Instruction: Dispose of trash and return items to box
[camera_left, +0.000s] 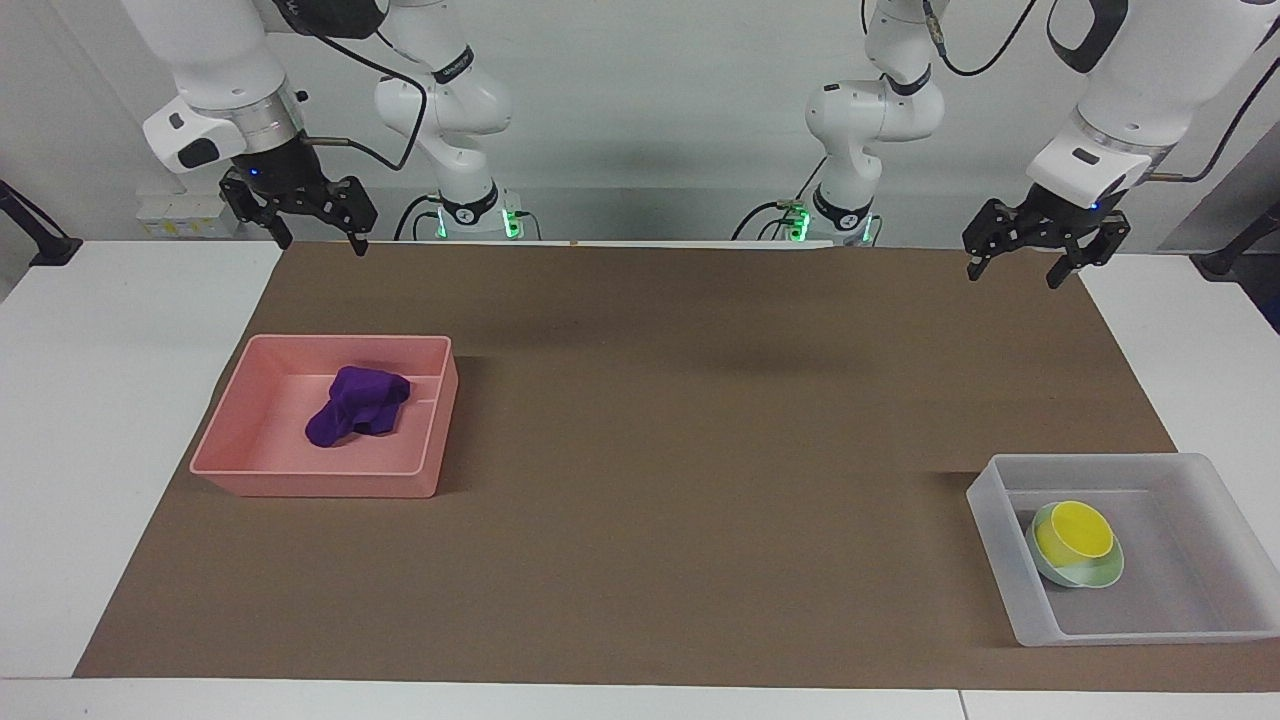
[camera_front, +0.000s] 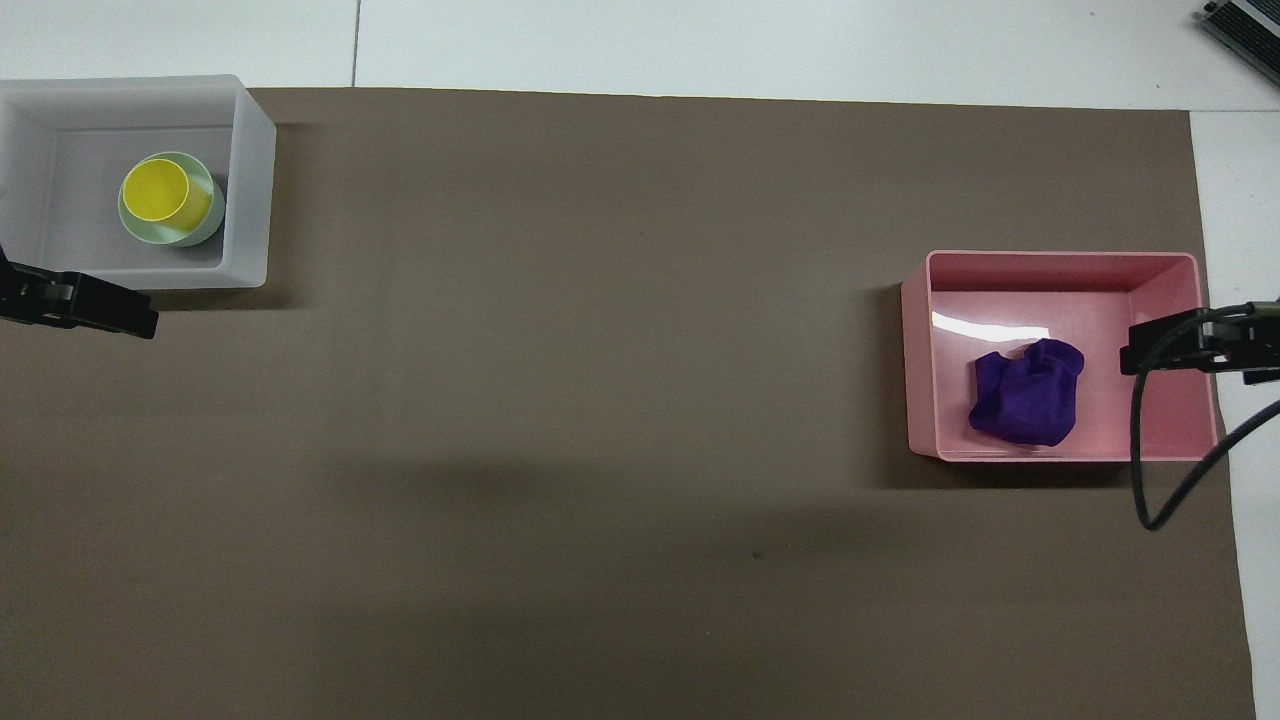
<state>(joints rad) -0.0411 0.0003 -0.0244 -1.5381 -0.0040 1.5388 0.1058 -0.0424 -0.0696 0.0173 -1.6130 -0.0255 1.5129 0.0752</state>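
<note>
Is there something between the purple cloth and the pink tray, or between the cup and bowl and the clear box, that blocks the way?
Nothing visible does. The purple cloth already lies in the pink tray, and the yellow cup sits in the green bowl inside the clear box. The left gripper and right gripper hang open, apart from them.

Yellow cup (camera_front: 157, 190) in green bowl (camera_front: 205, 228) (inside clear box (camera_front: 250, 180))

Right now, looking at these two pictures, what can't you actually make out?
- Bowl: both views, the yellow cup nested in it covers its inside.
- Pink tray floor under the purple rag: both views, covered by the rag.
- Left hand: overhead view, cut off by the edge.
- Right hand: overhead view, cut off by the edge; it overlaps a tray side.
</note>
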